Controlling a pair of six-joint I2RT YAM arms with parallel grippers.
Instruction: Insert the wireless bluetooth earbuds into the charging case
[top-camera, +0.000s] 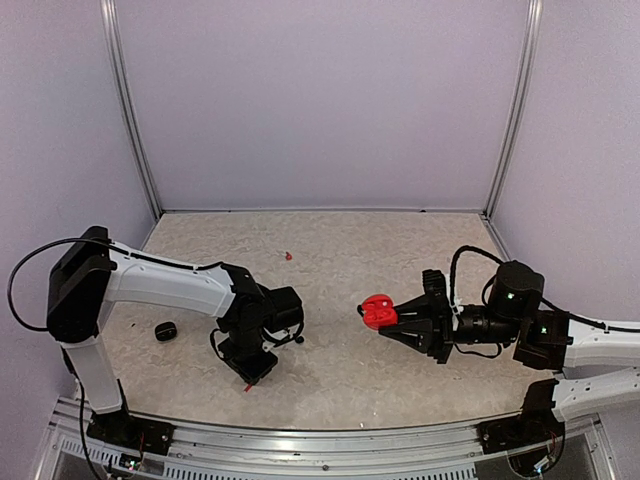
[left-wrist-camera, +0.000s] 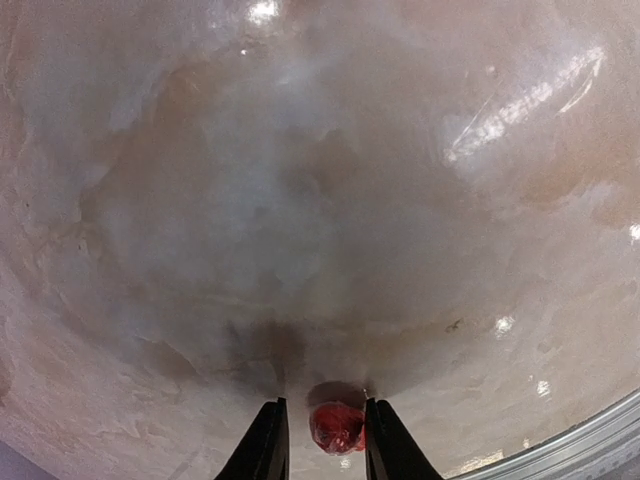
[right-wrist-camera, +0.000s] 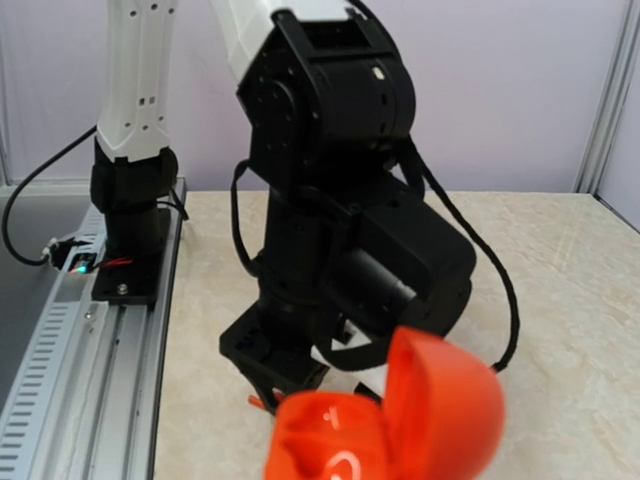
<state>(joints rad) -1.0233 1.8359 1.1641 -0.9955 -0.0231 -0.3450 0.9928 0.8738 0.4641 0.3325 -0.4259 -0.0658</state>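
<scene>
Pale marbled table (top-camera: 350, 245), with lilac walls enclosing it on three sides. My left gripper (left-wrist-camera: 325, 445) is pointing straight down at the table near its front edge. Its fingers (left-wrist-camera: 265, 445) are standing narrowly apart on either side of a red earbud (left-wrist-camera: 337, 427); whether they are already pressing on it I cannot tell. My right gripper (top-camera: 398, 320) is clamping the red charging case (top-camera: 378, 312), lid hinged open, in the air well to the right. A second red earbud (top-camera: 288, 256) is lying farther back, and a small black object (top-camera: 166, 330) is sitting beside my left arm.

Risks, as I am judging them:
- The bud is tiny and rounded, so an off-centre squeeze could squirt it sideways toward the metal rail (left-wrist-camera: 600, 430).
- A shallow pinch could drop it during the carry.
- A twisted grasp would leave the stem misaligned with its socket in the case.
</scene>
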